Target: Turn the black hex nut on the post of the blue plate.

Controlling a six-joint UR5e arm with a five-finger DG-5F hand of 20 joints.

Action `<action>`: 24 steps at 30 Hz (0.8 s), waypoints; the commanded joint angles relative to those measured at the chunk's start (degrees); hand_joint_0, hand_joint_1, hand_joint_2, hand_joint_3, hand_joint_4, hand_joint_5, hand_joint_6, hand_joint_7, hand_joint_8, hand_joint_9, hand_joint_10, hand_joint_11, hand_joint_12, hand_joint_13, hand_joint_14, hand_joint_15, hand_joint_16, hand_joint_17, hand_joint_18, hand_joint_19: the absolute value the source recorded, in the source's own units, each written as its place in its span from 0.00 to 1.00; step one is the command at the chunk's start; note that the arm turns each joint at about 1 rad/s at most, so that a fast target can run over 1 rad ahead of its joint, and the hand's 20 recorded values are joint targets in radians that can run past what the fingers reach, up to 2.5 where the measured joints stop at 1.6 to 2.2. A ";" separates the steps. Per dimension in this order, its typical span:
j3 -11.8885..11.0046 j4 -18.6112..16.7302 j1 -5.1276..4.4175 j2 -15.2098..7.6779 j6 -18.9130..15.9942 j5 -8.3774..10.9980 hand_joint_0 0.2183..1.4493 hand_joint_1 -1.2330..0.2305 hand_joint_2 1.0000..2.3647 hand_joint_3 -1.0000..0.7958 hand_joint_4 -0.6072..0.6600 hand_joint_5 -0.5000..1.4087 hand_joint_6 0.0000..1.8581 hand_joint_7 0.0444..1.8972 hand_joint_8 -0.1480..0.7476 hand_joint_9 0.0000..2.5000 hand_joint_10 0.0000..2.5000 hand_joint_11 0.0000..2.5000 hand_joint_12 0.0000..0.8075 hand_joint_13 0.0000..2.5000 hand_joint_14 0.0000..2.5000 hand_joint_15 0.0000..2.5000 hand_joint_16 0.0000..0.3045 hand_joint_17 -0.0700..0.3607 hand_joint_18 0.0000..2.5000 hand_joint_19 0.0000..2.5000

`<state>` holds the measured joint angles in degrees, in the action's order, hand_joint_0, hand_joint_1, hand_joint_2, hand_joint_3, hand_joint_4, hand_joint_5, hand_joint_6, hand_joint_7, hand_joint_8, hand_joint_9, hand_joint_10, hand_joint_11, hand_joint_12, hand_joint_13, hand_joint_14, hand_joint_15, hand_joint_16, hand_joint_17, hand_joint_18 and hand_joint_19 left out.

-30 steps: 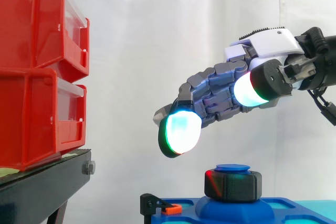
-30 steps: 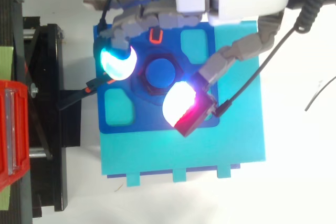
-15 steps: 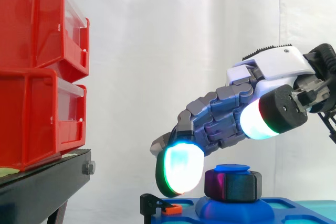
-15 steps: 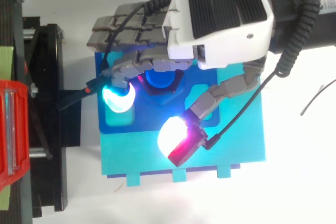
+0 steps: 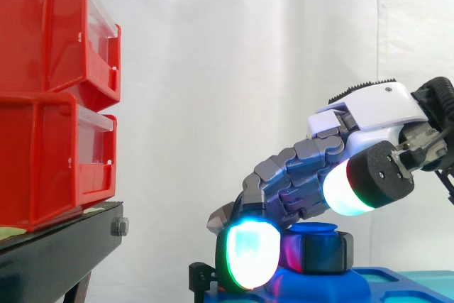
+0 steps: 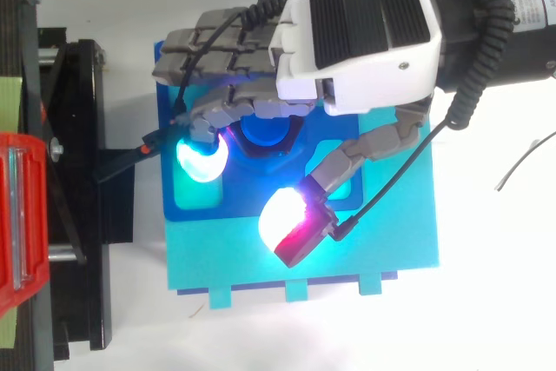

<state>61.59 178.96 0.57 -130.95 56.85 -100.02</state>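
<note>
Down came the hand (image 5: 369, 115) since a second ago. Back then it hung well above the nut (image 5: 323, 252). Now its low end sits level with the nut, on the nut's left side in the side view. From above I can see that it has also slid in over the plate (image 5: 386, 287), and its white back now covers the plate's top edge in that view.

The nut has not moved. It sits on the blue post (image 6: 265, 130) in the middle of the plate, and the round top of the post pokes up through it. A pink glow falls on the nut's left face.

The hand bends around the nut, but I cannot tell if it grips the nut or just hangs very close to it.

The plate lies on a teal board (image 6: 391, 241), up against the board's left edge. A black bar (image 6: 122, 162) runs from the stand (image 5: 57, 253) to the plate's left edge. Two red bins (image 5: 50, 104) are stacked on the stand, well apart from the hand. A thin dark wire (image 6: 521, 167) lies on the white top beyond the board's right edge.
</note>
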 commanded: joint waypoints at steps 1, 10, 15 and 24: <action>0.29 0.07 0.14 -0.01 0.10 0.09 0.17 0.55 0.00 0.28 0.62 0.14 0.27 0.48 0.43 0.00 0.00 0.00 0.43 0.00 0.00 0.00 0.15 0.40 0.00 0.00; 0.29 0.34 0.75 -0.01 0.98 -0.09 0.17 0.55 0.00 0.28 0.63 0.14 0.27 0.49 0.43 0.00 0.00 0.00 0.43 0.00 0.00 0.00 0.15 0.40 0.00 0.00; 0.29 0.95 1.10 -0.01 1.33 -0.53 0.17 0.54 0.00 0.28 0.63 0.14 0.27 0.49 0.43 0.00 0.00 0.00 0.43 0.00 0.00 0.00 0.15 0.40 0.00 0.00; 0.29 0.77 1.72 -0.01 2.30 -1.14 0.17 0.54 0.00 0.28 0.63 0.14 0.27 0.50 0.43 0.00 0.00 0.00 0.43 0.00 0.00 0.00 0.15 0.40 0.00 0.00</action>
<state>61.86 179.80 2.14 -130.96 58.80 -100.94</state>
